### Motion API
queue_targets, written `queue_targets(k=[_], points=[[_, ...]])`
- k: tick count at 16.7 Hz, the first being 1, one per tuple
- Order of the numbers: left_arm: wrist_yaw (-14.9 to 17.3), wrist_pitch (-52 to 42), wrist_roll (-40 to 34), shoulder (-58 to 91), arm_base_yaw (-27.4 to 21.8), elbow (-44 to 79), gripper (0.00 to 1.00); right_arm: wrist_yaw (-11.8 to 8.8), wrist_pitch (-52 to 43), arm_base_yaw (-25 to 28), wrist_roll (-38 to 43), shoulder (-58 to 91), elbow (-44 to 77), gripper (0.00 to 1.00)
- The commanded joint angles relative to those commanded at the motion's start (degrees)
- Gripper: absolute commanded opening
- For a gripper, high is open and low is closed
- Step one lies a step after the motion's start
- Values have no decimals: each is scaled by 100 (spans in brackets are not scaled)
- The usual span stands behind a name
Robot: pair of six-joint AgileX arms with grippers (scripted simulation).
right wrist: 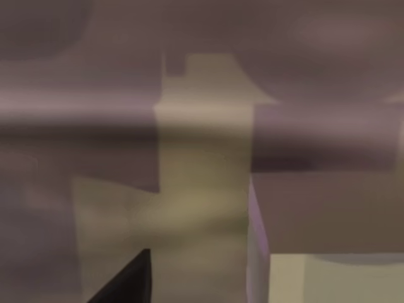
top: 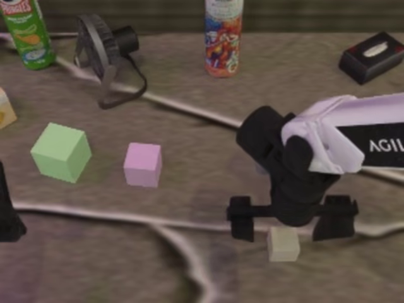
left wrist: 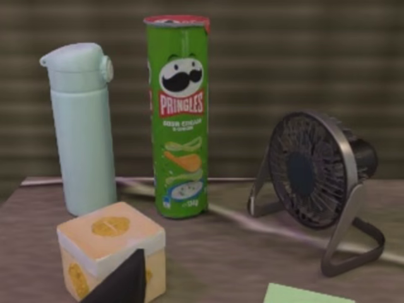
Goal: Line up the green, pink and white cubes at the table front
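The large pale green cube (top: 61, 151) sits at the left of the table (top: 189, 126), and a corner of the green cube (left wrist: 303, 295) shows in the left wrist view. The lilac-pink cube (top: 142, 164) stands a short way to its right. The small off-white cube (top: 283, 244) rests near the front, right of centre. My right gripper (top: 287, 221) hovers just behind and above it, open wide, fingers spread to either side with nothing between them. My left gripper (top: 5, 218) is parked at the left edge, one dark fingertip (left wrist: 123, 281) showing.
Along the back stand a green Pringles can (top: 26, 31), a black desk fan (top: 101, 47), a colourful can (top: 223, 38) and a black tissue box (top: 371, 57). A cream box with a yellow mark (top: 5, 108) sits at the left edge; a mint flask (left wrist: 82, 126) stands behind it.
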Motion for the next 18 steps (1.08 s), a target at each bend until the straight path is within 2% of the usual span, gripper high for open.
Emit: queue_targets(k=[8,14,18], points=[[0,0,0,0,0,0,100,-4,-1397,53,11,-645,736,100],[9,-118,-31,174,-52,171,100,-12,-1287,56,-64,-786,578,100],[19,-784,-204,1255,-303,1219,100,-46,-735,110,-450,-1760,-215,100]])
